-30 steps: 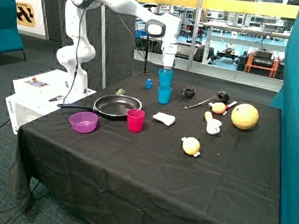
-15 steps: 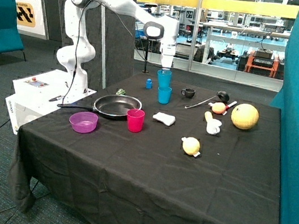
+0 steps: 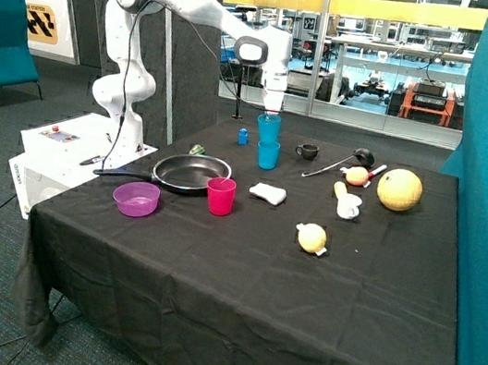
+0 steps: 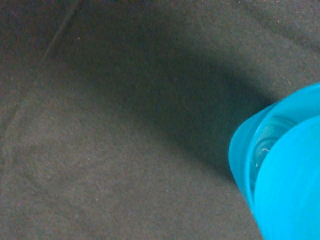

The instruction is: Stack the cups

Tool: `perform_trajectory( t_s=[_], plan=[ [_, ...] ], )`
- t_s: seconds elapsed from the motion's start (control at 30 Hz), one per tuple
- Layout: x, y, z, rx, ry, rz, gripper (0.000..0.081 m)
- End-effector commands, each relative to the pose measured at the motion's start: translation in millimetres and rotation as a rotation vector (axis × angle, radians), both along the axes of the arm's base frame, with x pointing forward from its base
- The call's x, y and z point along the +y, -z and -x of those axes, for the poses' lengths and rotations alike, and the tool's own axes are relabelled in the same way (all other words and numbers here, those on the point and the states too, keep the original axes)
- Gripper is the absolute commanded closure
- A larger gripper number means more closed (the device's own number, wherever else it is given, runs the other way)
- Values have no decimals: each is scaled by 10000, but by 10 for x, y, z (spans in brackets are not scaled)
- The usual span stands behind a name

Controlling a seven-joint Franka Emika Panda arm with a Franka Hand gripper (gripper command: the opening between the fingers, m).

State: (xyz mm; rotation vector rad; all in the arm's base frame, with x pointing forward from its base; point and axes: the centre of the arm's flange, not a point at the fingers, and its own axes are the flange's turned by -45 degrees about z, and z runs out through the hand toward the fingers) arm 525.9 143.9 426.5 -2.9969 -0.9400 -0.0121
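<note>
Nearest us on the black-draped counter [image 3: 236, 284] sits a pale yellow fruit [image 3: 311, 238], and at about ten o'clock from it the purple bowl [image 3: 136, 198] and the pink-red cup [image 3: 220, 195], upright and untouched, just in front of the frying pan [image 3: 191, 173]. We judge this cup is still waiting its turn.

Farther back stands one blue cup [image 3: 268, 155] on the cloth, and right above it hangs the held blue cup [image 3: 269, 129], pinched at its rim by the claw [image 3: 273, 111]. In the wrist view the held cup's wall [image 4: 292, 190] overlaps the lower cup's open mouth [image 4: 260, 150], so we take it that the arm is lining the two up to nest them; whether they touch yet we cannot tell.

Beyond, at two o'clock, a small black mug [image 3: 307, 151] stays out of it.
</note>
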Motion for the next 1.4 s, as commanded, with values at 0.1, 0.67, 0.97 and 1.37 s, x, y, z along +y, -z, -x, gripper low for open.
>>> perform_trajectory(
  t_s=[0.1,0.67,0.97,1.37],
  plan=[
    [-85,18,-112,72,164,29,808],
    [-108,117,-136,72,206,29,808],
    [-25,150,-110,72,87,29,808],
    [-29,230,-89,72,134,29,808]
  ],
)
